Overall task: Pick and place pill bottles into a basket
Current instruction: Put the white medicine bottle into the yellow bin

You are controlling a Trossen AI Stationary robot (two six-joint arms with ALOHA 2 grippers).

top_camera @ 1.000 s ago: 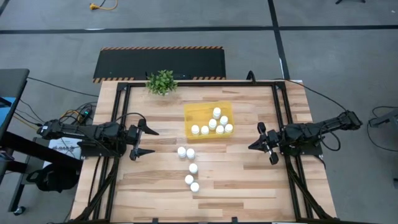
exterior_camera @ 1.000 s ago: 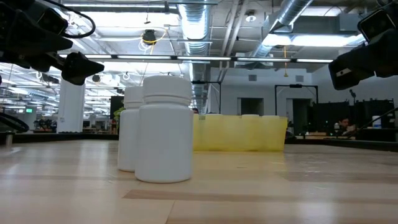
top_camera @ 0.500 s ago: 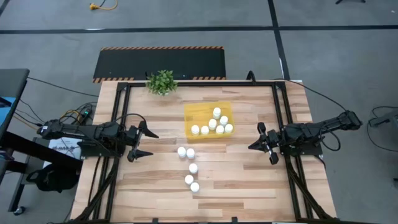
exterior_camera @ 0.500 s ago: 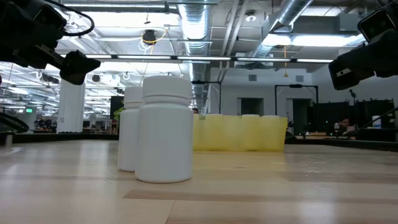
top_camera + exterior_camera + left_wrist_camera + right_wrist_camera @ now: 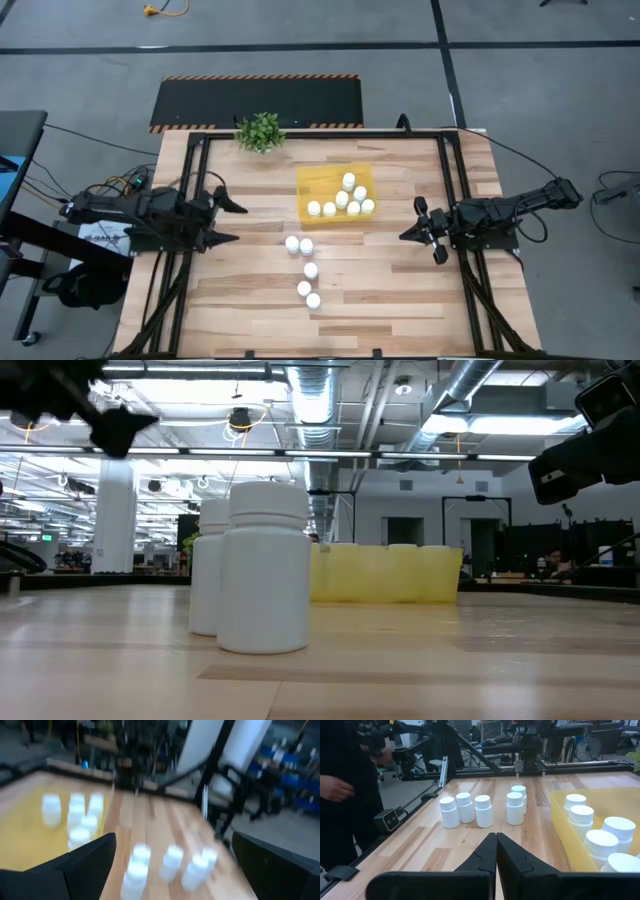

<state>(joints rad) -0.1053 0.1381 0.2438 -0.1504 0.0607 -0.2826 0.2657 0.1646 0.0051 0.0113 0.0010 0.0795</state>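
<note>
Several white pill bottles (image 5: pixel 341 198) stand in the yellow basket (image 5: pixel 310 184) at the table's middle, toward the far side. More pill bottles (image 5: pixel 306 270) stand on the wood in a loose line running from the basket toward the near edge. They also show in the low view (image 5: pixel 262 580) and in both wrist views (image 5: pixel 483 810) (image 5: pixel 170 862). My left gripper (image 5: pixel 232 222) hovers open near the left edge, off the table and left of the loose bottles, with nothing between its fingers. My right gripper (image 5: pixel 404 236) waits shut near the right edge.
A small green potted plant (image 5: pixel 260 131) stands at the far edge, left of the basket. Black frame rails (image 5: pixel 452 190) run along both sides of the table. Beyond the table, a person (image 5: pixel 345 785) shows in the right wrist view. Bare wood lies between each gripper and the bottles.
My left gripper has risen, mostly in the last half second, and has rolled a little about its own axis; it stays open. The bottles and the basket have kept their places.
</note>
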